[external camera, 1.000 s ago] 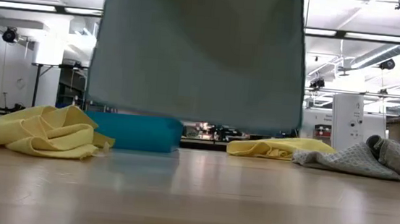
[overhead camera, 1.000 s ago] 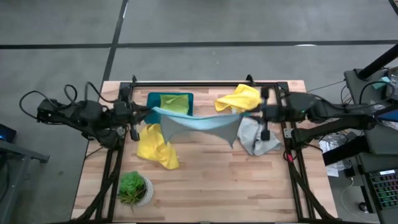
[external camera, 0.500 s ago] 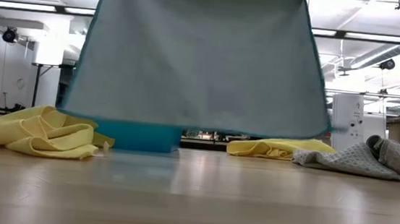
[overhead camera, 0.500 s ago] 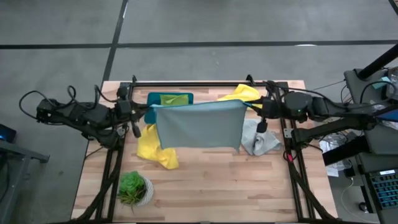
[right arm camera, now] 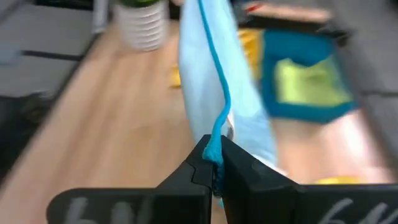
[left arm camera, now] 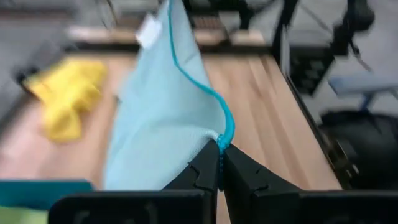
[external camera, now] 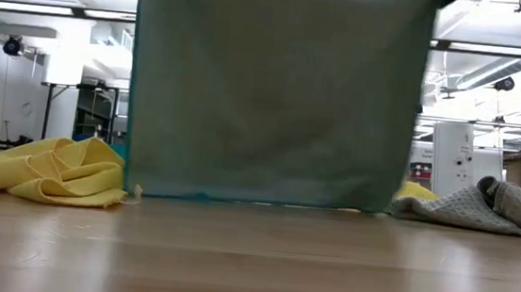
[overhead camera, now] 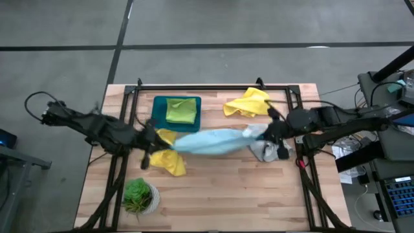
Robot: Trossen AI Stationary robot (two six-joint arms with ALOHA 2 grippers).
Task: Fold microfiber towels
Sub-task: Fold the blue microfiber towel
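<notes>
In the high view I saw a teal tray [overhead camera: 157,109] at upper centre of the table [overhead camera: 220,188], with a lime green towel [overhead camera: 180,109] lying in it. A yellow towel [overhead camera: 248,102] lay crumpled to its right, a second yellow towel [overhead camera: 166,155] below it, a grey towel [overhead camera: 264,147] at centre right, and a potted plant [overhead camera: 138,195] at lower left. In the low view the hanging light blue towel [external camera: 275,91] blocked most of the room behind. Both arms reached in from the picture's sides, high over mid-table. The left gripper [left arm camera: 219,163] was pinched on one corner of that towel and the right gripper [right arm camera: 215,163] on another, so the cloth hung stretched between them, its lower edge at the tabletop.
</notes>
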